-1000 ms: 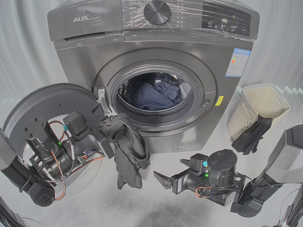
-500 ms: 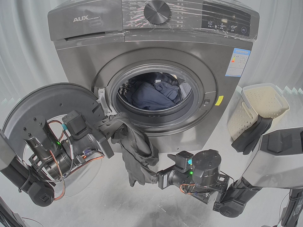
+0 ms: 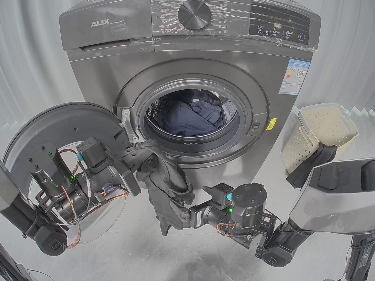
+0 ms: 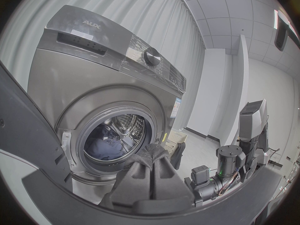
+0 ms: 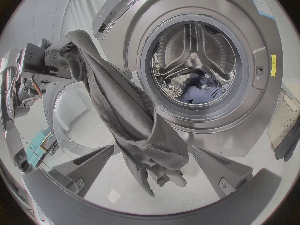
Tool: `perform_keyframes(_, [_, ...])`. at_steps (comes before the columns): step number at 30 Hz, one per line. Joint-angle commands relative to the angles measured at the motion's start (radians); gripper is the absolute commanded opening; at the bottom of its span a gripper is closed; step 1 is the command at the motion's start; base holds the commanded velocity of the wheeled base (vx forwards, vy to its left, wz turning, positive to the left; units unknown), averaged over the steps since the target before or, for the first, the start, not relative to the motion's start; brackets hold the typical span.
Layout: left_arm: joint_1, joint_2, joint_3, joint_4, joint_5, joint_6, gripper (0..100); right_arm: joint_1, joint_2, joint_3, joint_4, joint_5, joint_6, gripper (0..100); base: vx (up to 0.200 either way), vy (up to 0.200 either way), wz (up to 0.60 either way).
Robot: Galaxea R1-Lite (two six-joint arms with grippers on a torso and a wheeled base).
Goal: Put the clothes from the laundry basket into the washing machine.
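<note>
Head view: right tool (image 3: 184,216) nearer garment (image 3: 166,174)

This is looking like a test room set up as a laundry corner rather than a home. A washing machine (image 3: 187,98) is standing on a bare grey floor (image 3: 156,254) with plastic film (image 3: 230,20) clinging to its control panel. A laundry basket (image 3: 332,125) is sitting beside it, pale curtains (image 3: 27,59) are hanging all round, and a tiled office ceiling (image 4: 225,13) is showing overhead.

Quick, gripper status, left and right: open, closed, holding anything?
Left gripper: closed, holding the dark garment by its top.
Right gripper: open, with its fingers on either side of the garment's hanging end.
</note>
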Motion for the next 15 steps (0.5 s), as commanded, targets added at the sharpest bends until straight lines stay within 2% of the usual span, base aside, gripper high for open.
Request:
perform_keyframes(1, [-0.001, -0.002, 0.001, 0.0, 0.0, 0.0, 0, 0.001, 0.005, -0.011, -0.002, 0.0, 0.0, 100, 0.0, 0.0, 0.0])
perform_keyframes(10, [-0.001, -0.002, 0.0, 0.0, 0.0, 0.0, 0, 0.002, 0.022, -0.037, -0.007, -0.003, 0.006, 100, 0.0, 0.0, 0.0])
perform_keyframes(11, [-0.001, -0.002, 0.0, 0.0, 0.0, -0.002, 0, 0.005, 0.028, -0.044, -0.017, -0.005, 0.006, 0, 0.0, 0.0, 0.0])
perform_keyframes(15, [0.001, -0.004, 0.0, 0.0, 0.0, -0.002, 0, 0.01, 0.042, -0.059, -0.039, -0.003, 0.005, 0, 0.0, 0.0, 0.0])
